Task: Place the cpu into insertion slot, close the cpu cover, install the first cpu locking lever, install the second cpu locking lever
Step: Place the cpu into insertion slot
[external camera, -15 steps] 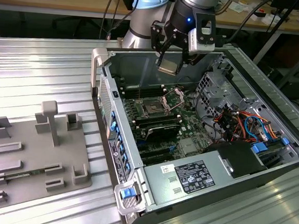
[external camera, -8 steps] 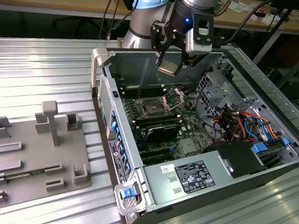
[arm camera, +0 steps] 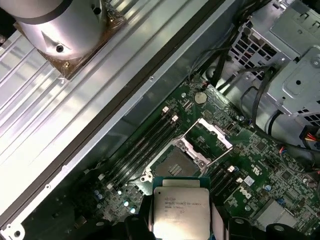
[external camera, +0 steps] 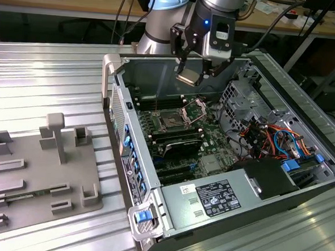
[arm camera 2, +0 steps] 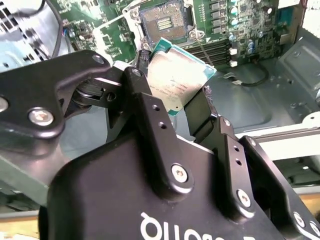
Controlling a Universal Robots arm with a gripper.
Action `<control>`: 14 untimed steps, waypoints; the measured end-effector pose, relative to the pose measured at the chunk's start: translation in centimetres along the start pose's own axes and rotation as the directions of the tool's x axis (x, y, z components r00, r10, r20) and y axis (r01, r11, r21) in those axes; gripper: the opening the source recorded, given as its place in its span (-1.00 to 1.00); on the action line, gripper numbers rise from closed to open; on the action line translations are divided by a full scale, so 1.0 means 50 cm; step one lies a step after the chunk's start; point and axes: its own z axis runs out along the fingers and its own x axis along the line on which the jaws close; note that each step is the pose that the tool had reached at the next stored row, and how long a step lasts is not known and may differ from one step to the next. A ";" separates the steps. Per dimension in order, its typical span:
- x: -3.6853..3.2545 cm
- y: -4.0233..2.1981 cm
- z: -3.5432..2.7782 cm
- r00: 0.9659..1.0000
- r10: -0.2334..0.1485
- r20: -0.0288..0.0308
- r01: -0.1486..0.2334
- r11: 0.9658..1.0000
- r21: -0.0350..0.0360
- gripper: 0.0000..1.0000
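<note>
Silver ribbed table (external camera: 51, 81), hand (external camera: 191, 74) gripping cpu (arm camera: 181, 212) (wooden desk (external camera: 61, 5) behind)

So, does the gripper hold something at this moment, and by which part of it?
Yes. The gripper holds the cpu, with its fingers pressed on two opposite side edges of the chip.

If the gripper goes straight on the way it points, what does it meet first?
Likely the open insertion slot, just ahead of the held cpu in both wrist views; the raised cpu cover sits to one side. Depth unclear.
</note>
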 end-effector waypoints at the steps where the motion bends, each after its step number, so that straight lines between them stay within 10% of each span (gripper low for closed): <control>1: 0.000 0.000 0.000 1.000 0.018 0.002 -0.018 1.000 0.000 0.08; 5: 0.000 0.000 0.003 0.996 0.092 0.008 -0.092 0.996 -0.002 0.08; 14: 0.000 -0.001 0.011 0.971 0.238 0.021 -0.237 0.971 -0.007 0.08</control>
